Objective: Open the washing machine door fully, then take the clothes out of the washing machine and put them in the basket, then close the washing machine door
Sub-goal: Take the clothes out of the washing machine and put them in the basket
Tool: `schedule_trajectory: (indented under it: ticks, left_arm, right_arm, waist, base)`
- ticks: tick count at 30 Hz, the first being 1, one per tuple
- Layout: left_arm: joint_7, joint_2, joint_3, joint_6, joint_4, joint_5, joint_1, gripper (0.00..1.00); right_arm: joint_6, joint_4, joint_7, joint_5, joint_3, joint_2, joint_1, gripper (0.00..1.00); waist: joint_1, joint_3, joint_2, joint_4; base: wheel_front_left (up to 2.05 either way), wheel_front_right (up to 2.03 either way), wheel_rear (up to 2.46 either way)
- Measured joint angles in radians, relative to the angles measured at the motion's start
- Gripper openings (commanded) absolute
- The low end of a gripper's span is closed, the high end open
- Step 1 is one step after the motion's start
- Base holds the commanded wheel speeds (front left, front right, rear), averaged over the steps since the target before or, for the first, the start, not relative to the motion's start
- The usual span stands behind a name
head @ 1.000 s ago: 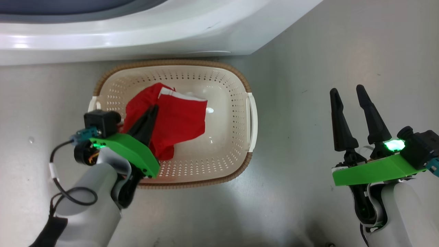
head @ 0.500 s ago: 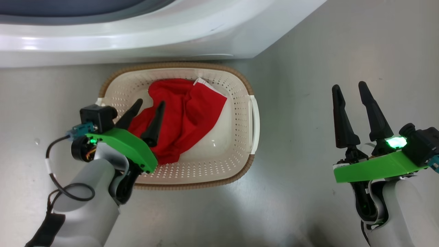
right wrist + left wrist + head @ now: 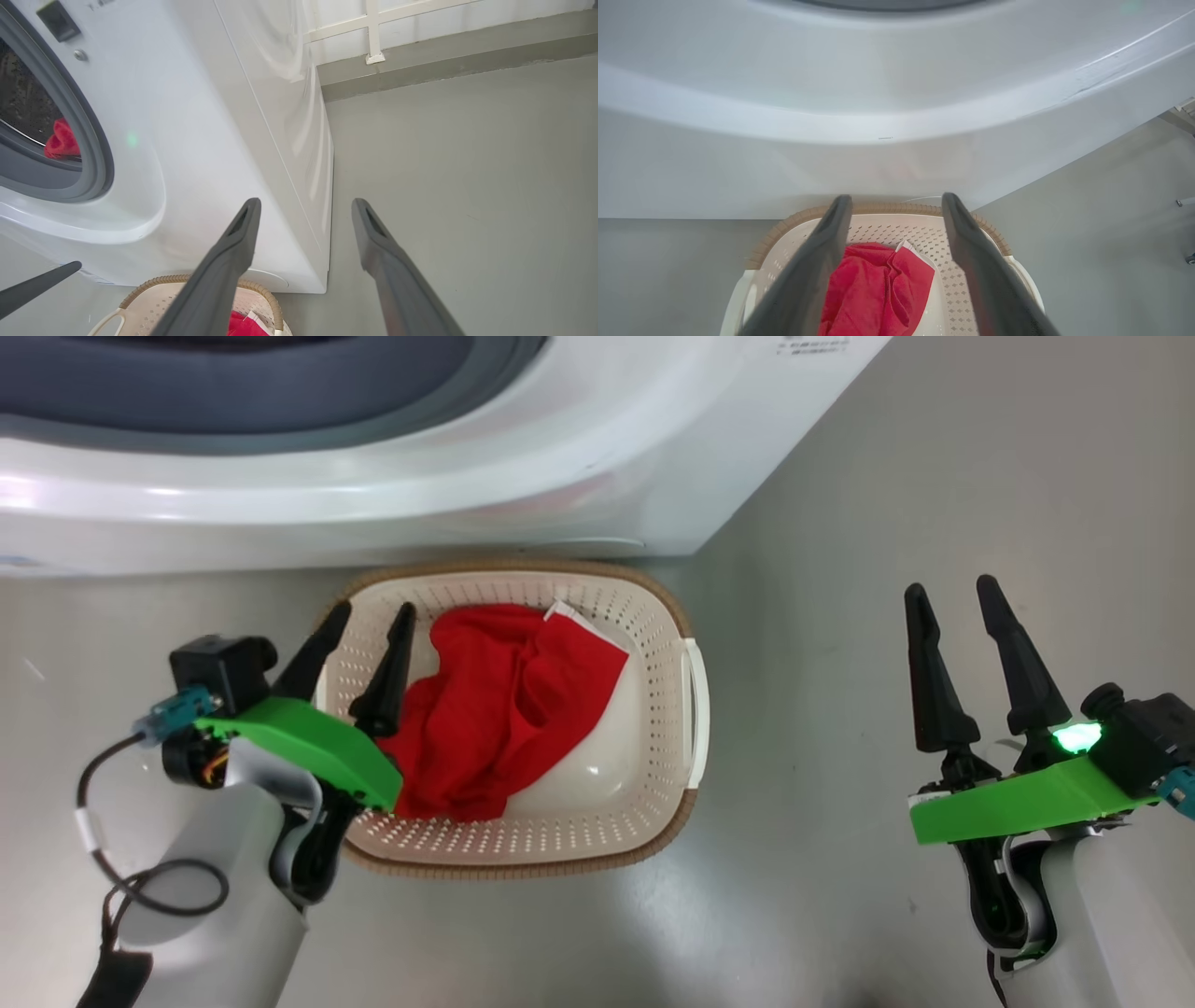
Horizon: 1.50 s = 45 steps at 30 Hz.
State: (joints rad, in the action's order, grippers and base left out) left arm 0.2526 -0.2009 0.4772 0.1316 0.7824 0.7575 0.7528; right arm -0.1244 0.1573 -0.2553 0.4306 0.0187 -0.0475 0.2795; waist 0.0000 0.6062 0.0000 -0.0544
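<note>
The cream basket (image 3: 523, 873) stands on the floor against the white washing machine (image 3: 467, 495). A crumpled red garment of the clothes (image 3: 504, 709) lies inside it. My left gripper (image 3: 373, 609) is open above the basket's left edge, with nothing between its fingers; its wrist view looks down past them at the red cloth (image 3: 878, 289) and the basket rim (image 3: 878, 209). My right gripper (image 3: 950, 586) hangs open over bare floor to the basket's right. In the right wrist view another red garment (image 3: 60, 142) lies in the drum behind the grey gasket (image 3: 93, 154). The washing machine door is out of view.
Grey floor (image 3: 840, 523) stretches to the right of the machine and the basket. In the right wrist view a low kerb and a white railing post (image 3: 373, 56) run along the far wall. A left fingertip (image 3: 37, 287) enters that view at its lower left.
My left gripper opened and let the red garment drop into the basket, then drew back to the basket's left edge. The head camera tilted, showing more of the machine. The right gripper stayed put.
</note>
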Motion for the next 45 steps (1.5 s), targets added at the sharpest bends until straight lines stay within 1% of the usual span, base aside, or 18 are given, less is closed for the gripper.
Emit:
schedule_trajectory:
  ticks: [14,20,31,38,45]
  left_arm:
    - [0.0,0.02,-0.236,0.0,-0.201,-0.19,-0.198,1.0]
    - [0.0,0.031,-0.304,0.0,-0.281,-0.265,-0.293,1.0]
    - [0.0,0.05,-0.416,0.0,-0.399,-0.368,-0.48,1.0]
    - [0.0,0.07,-0.48,0.0,-0.478,-0.413,-0.585,1.0]
    - [0.0,0.087,-0.532,0.0,-0.55,-0.442,-0.692,1.0]
  right_arm:
    - [0.0,0.03,0.0,-0.02,-0.005,0.0,-0.084,1.0]
    - [0.0,0.038,0.0,-0.03,-0.008,0.001,-0.137,1.0]
    - [0.0,0.045,0.0,-0.035,-0.015,0.002,-0.235,1.0]
    - [0.0,0.043,0.0,-0.035,-0.029,0.003,-0.294,1.0]
    - [0.0,0.039,0.0,-0.035,-0.037,0.005,-0.345,1.0]
  waist:
    - [0.0001,-0.158,0.0,0.021]
    - [0.0001,-0.233,0.0,0.028]
    - [0.0,-0.361,0.0,0.038]
    - [0.0,-0.424,0.0,0.047]
    - [0.0,-0.464,0.0,0.053]
  base:
    - [0.0,0.0,0.0]
    - [0.0,0.0,0.0]
    - [0.0,0.0,0.0]
    - [0.0,0.0,0.0]
    - [0.0,0.0,0.0]
